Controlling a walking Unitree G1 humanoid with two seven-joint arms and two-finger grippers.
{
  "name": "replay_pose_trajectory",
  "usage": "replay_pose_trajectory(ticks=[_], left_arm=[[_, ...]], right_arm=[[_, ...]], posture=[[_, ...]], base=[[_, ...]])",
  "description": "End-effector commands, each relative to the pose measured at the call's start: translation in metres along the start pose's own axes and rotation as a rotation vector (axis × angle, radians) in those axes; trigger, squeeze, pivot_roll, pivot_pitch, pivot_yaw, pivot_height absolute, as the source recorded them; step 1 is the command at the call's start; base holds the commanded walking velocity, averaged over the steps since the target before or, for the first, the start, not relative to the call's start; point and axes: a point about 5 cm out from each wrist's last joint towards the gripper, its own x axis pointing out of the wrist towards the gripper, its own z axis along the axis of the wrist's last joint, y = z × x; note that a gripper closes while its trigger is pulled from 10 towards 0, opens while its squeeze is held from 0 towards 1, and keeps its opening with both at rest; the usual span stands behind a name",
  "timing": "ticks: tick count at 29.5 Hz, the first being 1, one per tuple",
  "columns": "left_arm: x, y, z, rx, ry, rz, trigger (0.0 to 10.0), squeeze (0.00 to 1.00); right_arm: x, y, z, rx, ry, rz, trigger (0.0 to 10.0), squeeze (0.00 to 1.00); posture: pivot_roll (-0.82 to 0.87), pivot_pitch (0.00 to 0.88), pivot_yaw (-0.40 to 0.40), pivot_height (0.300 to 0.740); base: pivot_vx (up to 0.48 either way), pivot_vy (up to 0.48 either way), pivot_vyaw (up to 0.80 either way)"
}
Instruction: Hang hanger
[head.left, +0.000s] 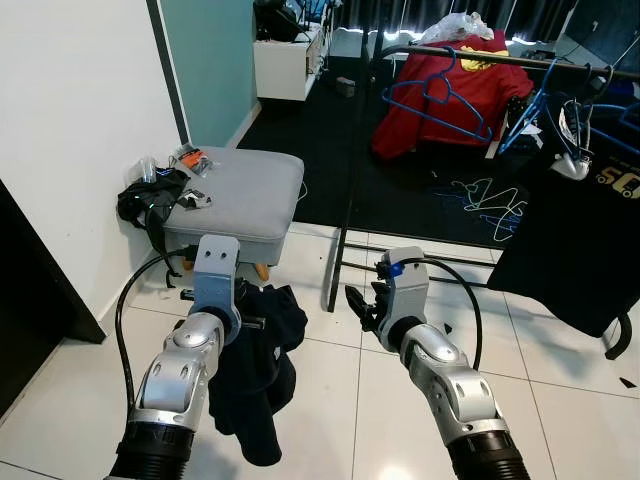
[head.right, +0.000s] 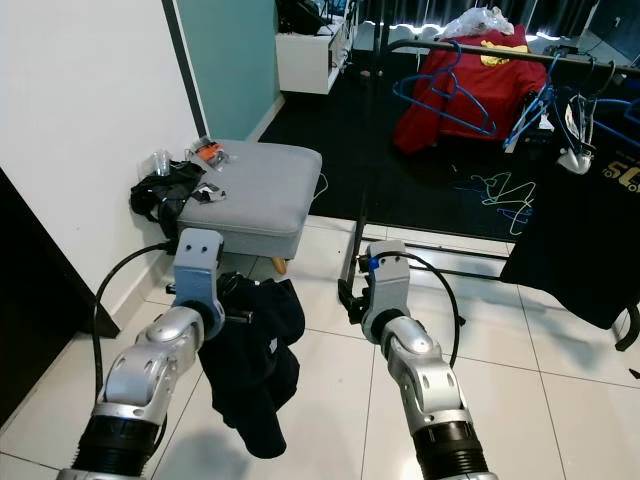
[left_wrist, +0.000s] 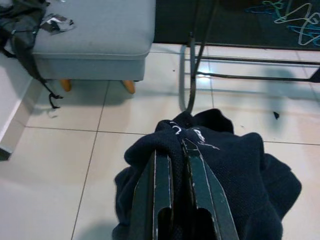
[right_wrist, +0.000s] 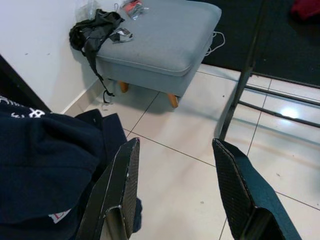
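Garment in hand, rack not yet reached

Carrying is the step I judge myself to be in. My left gripper (left_wrist: 172, 165) has its 2 fingers pinched nearly together on a dark navy garment (head.left: 255, 375), which droops in a bundle below the wrist, over the white tiled floor (head.left: 330, 400). I cannot make out a hanger inside the cloth, so I can't say whether one is there. My right gripper (right_wrist: 175, 185) is held beside it with its fingers spread wide and nothing between them.

The clothes rack (head.left: 350, 200) stands just ahead and to my right, its black upright rising from the tiles. Its top rail (head.left: 500, 58) carries a blue hanger (head.left: 440, 95) over a red shirt (head.left: 425, 120), with more hangers further right. A grey ottoman (head.left: 240, 195) sits ahead on my left, a black bag (head.left: 150, 200) slumped against it.

Next, I think, I need to step closer and raise the left arm to rail height, using the free right gripper to steady the load.
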Motion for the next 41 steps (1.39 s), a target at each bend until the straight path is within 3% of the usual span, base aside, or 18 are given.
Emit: replay_pose_trajectory(ticks=[1,41], left_arm=[[-0.0014,0.0002,0.0022,0.016,-0.022,0.003,10.0,0.0],[-0.0005,0.0015,0.0008,-0.023,-0.001,0.019,10.0,0.0]], right_arm=[[-0.0008,-0.0027,-0.0041,-0.002,0.009,-0.009,10.0,0.0],[0.0,-0.0029,-0.0054,-0.008,0.016,-0.01,10.0,0.0]], posture=[[-0.02,0.036,0.0,0.74],[-0.02,0.04,-0.004,0.74]], base=[[0.0,-0.48,0.0],[0.0,0.033,0.0]])
